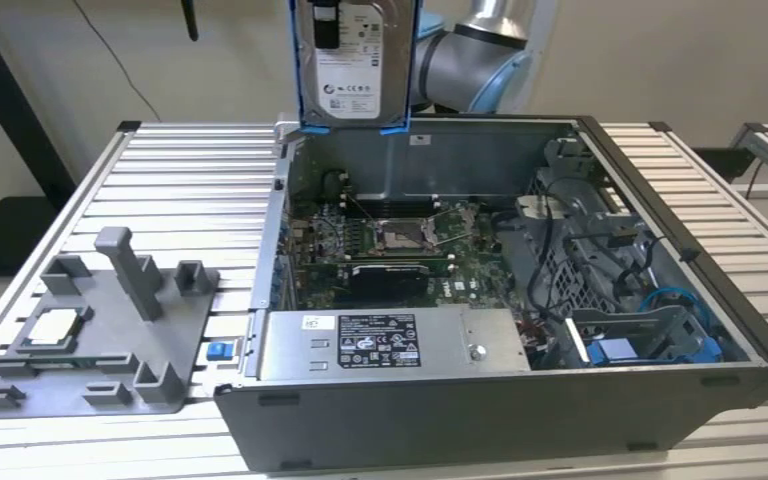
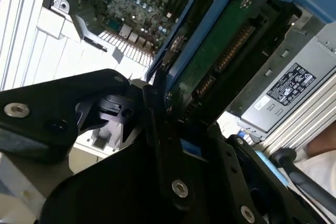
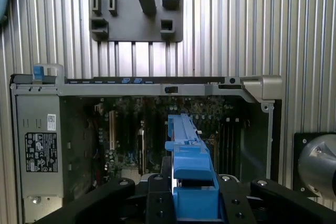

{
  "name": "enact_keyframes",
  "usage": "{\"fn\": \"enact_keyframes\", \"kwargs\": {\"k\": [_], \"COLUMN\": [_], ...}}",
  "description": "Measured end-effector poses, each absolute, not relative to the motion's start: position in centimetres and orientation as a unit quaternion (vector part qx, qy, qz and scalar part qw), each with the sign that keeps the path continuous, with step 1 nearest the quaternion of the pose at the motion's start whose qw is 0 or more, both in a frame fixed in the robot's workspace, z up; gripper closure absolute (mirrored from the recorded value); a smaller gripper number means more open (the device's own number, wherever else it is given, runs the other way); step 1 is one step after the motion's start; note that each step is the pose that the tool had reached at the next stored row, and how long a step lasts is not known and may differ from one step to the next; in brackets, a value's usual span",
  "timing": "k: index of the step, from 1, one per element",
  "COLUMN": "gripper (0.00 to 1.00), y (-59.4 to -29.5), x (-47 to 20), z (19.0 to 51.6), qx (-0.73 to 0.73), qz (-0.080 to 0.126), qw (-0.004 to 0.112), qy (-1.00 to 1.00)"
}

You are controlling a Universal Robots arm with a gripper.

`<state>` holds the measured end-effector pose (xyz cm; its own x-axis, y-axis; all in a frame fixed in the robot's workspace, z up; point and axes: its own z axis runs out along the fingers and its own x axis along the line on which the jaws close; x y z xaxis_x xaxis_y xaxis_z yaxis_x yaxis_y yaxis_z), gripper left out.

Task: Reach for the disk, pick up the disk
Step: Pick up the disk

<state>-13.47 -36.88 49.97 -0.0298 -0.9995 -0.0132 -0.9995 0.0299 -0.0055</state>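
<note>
The disk (image 1: 355,60), a silver drive with a white label in a blue bracket, hangs upright above the back wall of the open computer case (image 1: 518,410), and its top runs out of the exterior view. In the second wrist view my gripper (image 2: 173,119) is shut on the disk (image 2: 226,51), whose green circuit-board side and blue frame face the camera. The first wrist view looks along the disk's blue bracket edge (image 3: 189,166), clamped between my black fingers (image 3: 157,203) over the case interior.
The grey arm (image 1: 471,60) stands behind the case. Inside are the motherboard (image 1: 398,240), a power supply (image 1: 384,345) and a blue bay (image 1: 638,345). A grey fixture (image 1: 91,340) holding a small square chip (image 1: 53,327) lies on the slatted table at the exterior view's left.
</note>
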Motion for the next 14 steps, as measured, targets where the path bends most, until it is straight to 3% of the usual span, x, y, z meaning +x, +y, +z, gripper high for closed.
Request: {"fn": "enact_keyframes", "kwargs": {"k": [14], "gripper": [1.00], "y": [-36.9], "x": [-10.5], "z": [49.9], "qx": [-0.696], "qz": [0.003], "qw": [0.007], "qy": [0.718]}}
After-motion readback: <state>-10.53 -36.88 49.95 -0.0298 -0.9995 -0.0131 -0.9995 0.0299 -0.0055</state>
